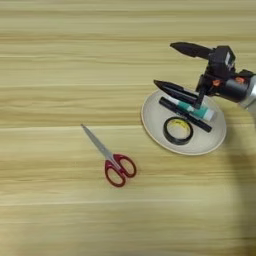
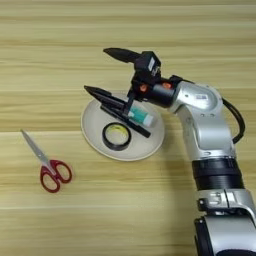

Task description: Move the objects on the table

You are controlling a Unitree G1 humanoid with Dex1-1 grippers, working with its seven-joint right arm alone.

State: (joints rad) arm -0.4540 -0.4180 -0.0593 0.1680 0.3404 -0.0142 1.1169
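A round beige plate (image 1: 150, 117) lies right of the table's (image 1: 60, 60) middle. On it rest a black tape roll (image 1: 178, 130), a black marker (image 1: 197, 121) and a white-and-teal glue stick (image 1: 196, 110). My right gripper (image 1: 165, 66) hovers over the plate's far rim with its two black fingers spread wide and nothing between them. The lower finger reaches over the marker's end. Red-handled metal scissors (image 1: 114, 162) lie flat on the wood left of the plate, blades pointing up-left.
My silver forearm (image 2: 202, 107) comes in from the bottom right and crosses the table beside the plate. Bare wood stretches left of and behind the scissors.
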